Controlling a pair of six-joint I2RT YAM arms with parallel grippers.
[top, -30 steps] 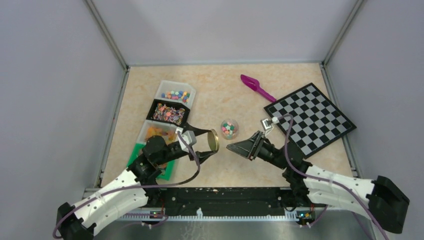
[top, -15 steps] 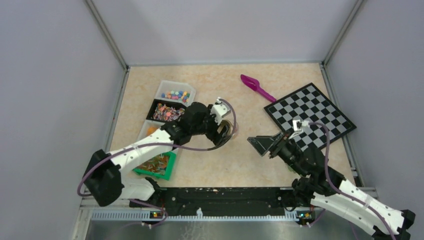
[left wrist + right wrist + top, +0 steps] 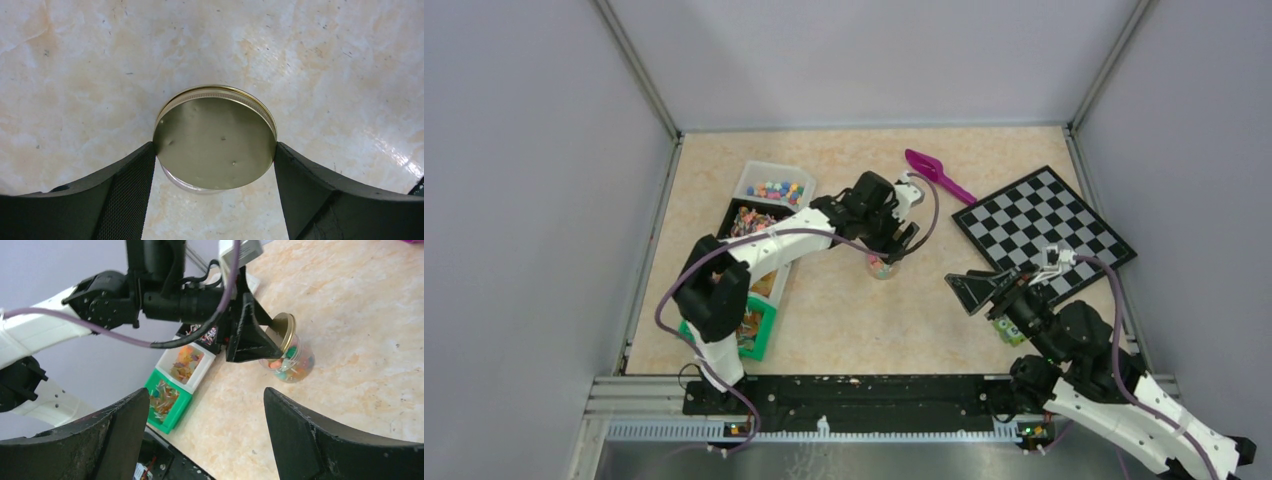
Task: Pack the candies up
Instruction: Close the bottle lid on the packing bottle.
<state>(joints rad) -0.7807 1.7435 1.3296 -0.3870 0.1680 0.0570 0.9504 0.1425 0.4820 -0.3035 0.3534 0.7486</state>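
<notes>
A small clear jar (image 3: 881, 266) holding multicoloured candies (image 3: 289, 365) stands mid-table. My left gripper (image 3: 886, 240) is shut on a round gold lid (image 3: 215, 137) and holds it tilted right at the jar's mouth. The jar's rim (image 3: 192, 187) shows just under the lid, which also shows in the right wrist view (image 3: 281, 329). My right gripper (image 3: 989, 295) is open and empty, to the right of the jar and apart from it; its jaws (image 3: 205, 395) frame bare table.
Four candy bins line the left: white (image 3: 774, 188), black (image 3: 757, 226), white with orange pieces (image 3: 187, 362), green (image 3: 167, 400). A magenta scoop (image 3: 937, 175) lies at the back. A checkerboard (image 3: 1044, 235) lies on the right. A small green item (image 3: 1007, 331) sits by the right arm.
My left arm carried the lid from the near side down to the jar. My right gripper drew back to the right, away from the jar.
</notes>
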